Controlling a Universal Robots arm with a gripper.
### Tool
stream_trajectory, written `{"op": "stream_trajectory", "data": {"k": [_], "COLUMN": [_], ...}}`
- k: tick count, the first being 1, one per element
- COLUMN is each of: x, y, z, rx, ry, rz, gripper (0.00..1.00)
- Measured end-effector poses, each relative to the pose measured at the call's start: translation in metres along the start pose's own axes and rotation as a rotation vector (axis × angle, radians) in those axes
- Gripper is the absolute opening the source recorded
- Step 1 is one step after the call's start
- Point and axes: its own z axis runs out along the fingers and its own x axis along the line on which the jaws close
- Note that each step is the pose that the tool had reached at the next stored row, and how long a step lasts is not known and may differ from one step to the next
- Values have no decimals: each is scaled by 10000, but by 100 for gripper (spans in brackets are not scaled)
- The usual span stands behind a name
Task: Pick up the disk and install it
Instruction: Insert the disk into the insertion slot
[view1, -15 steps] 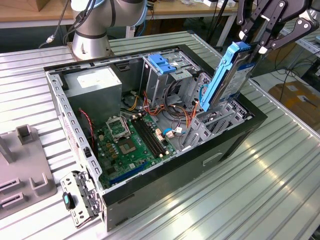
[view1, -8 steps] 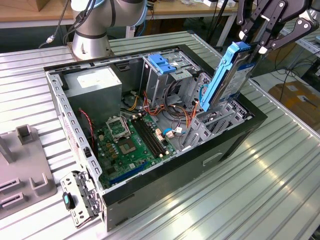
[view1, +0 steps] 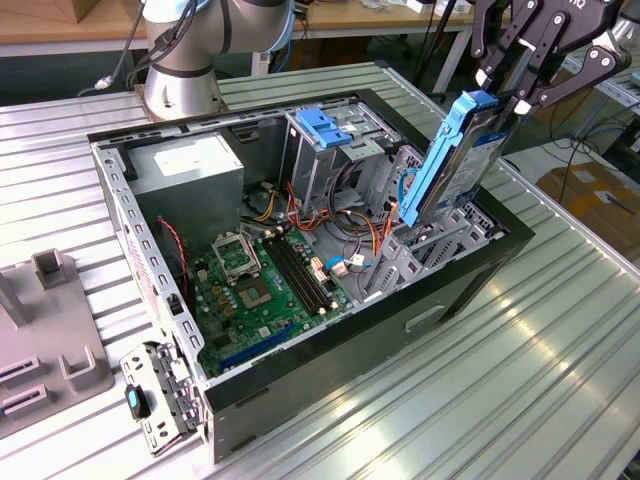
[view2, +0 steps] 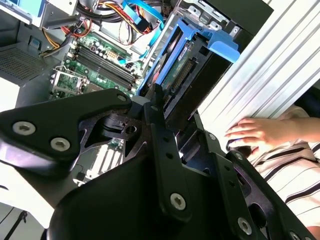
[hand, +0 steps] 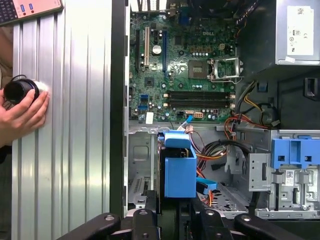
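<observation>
Holding disk (view1: 455, 165) tilted over drive bay (view1: 420, 258) at two o'clock, my gripper (view1: 512, 98) clamped on its top; mid-install, reckon it needs squaring.

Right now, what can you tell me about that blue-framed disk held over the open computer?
The disk is a flat silver-grey metal slab in a bright blue plastic carrier, with a green circuit board on one face. It hangs steeply tilted, upper end clamped in the black jaws, lower end dipping toward the metal drive bay at the exterior view's right end of the open computer case. Whether it touches the bay, I cannot tell.
</observation>
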Motion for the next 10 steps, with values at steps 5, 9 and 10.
{"op": "stream_trajectory", "data": {"k": [5,9,10], "x": [1,1,1], "y": [-23,-30,-31], "z": [82,103,103], "rx": [0,0,0], "ry": [1,2,2], "rz": [0,1,0], "gripper": [35,35,35]}}
